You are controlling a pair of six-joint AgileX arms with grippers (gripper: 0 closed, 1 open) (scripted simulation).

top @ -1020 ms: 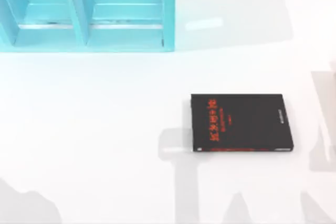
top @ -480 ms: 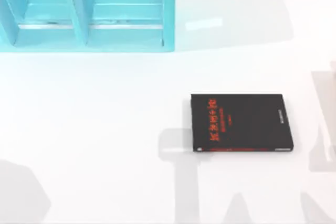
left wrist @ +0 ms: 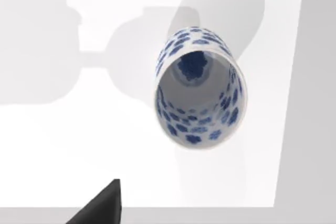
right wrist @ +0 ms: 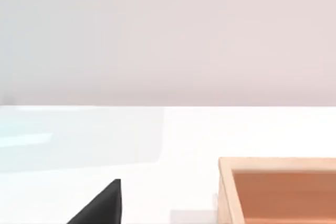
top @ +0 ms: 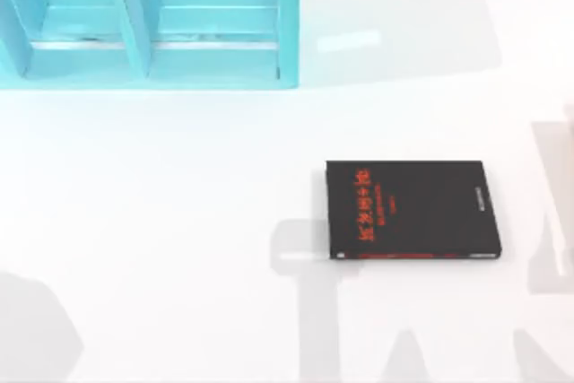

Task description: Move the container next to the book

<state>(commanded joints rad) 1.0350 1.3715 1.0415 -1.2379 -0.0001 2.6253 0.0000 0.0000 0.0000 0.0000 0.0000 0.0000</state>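
Container (left wrist: 198, 95) stands upright on the white surface (left wrist: 63, 145), apart from the left fingers (left wrist: 100, 207), whose dark tip shows nearby; whether they are open I cannot tell. Book (top: 412, 210) lies flat on the surface.

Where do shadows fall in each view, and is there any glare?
Top view: grey shadows left of the book and along the table bottom edge; a pale sheen right of the shelf unit. Left wrist view: soft shadows behind the container. Right wrist view: a pale bluish sheen on the table at the left.
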